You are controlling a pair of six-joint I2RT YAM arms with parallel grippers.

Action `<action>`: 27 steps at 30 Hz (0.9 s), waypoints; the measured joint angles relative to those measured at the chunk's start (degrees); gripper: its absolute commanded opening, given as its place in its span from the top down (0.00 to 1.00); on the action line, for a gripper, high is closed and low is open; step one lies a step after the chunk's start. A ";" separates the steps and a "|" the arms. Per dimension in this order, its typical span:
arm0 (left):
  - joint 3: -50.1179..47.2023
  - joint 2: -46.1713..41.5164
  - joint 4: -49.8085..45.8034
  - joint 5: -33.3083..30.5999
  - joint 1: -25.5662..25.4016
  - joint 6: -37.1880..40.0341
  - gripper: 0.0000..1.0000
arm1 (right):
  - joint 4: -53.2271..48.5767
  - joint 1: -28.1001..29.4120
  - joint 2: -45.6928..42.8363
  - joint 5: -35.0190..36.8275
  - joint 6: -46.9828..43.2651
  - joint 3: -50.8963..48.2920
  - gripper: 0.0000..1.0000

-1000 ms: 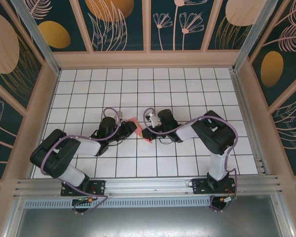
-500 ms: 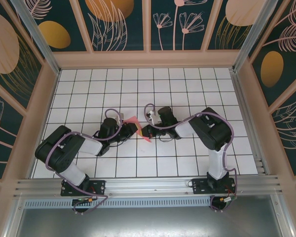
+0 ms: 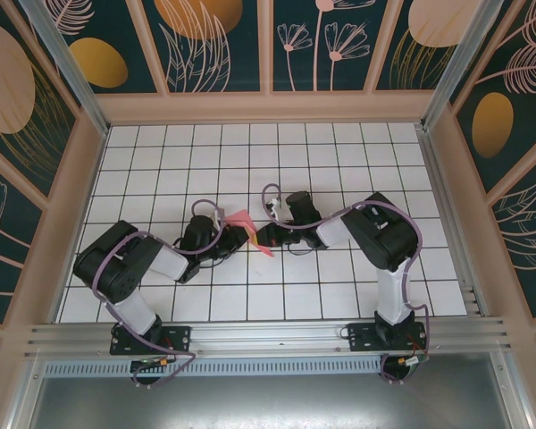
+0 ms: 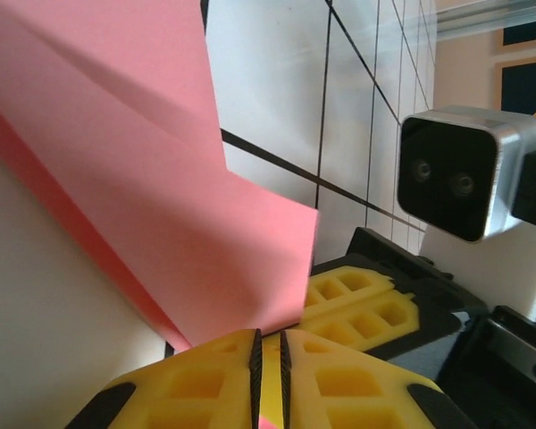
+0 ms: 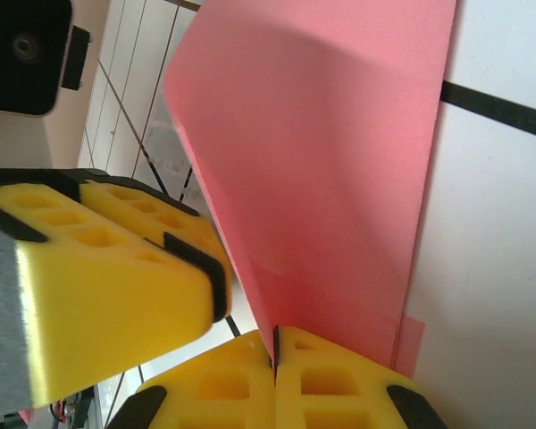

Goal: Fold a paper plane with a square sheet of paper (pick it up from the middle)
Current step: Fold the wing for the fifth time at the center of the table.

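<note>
The left end effector (image 4: 268,349) has its yellow pads (image 4: 196,380) pressed almost together. A low edge of the pink sheet of paper (image 4: 161,214) goes into the thin slit between them, but it is not yet pinching the sheet. The right end effector (image 5: 274,349) is closed on another edge of the same sheet. The two meet nose to nose over the middle of the white tiled surface (image 3: 339,161). The sheet stands up between them, already creased, with one pointed corner toward the near side. I cannot tell if that corner touches the surface. I judge that the paper is very light, thin and limp. It will bend under its own flap, and it may tear or slip out if the arms pull apart. The best place to hold it seems to be beside a crease, where the doubled layers are stiffer. The wrist camera (image 4: 451,174) of the right arm is near the left fingers, so a bump between the arms is the main danger. The patterned walls (image 3: 268,54) are well apart.
</note>
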 measured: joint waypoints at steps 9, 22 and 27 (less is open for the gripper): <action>1.42 3.10 0.57 -0.81 -0.04 0.83 0.87 | -1.49 -0.11 0.13 -0.39 -0.15 0.68 1.00; 2.60 3.21 -2.34 -2.16 -0.33 0.94 0.91 | -6.95 -0.22 -0.76 -0.55 -2.69 2.36 0.85; 3.19 3.41 -3.61 -2.54 -0.33 1.03 0.91 | -10.45 -0.50 -2.21 -0.35 -3.78 2.36 0.81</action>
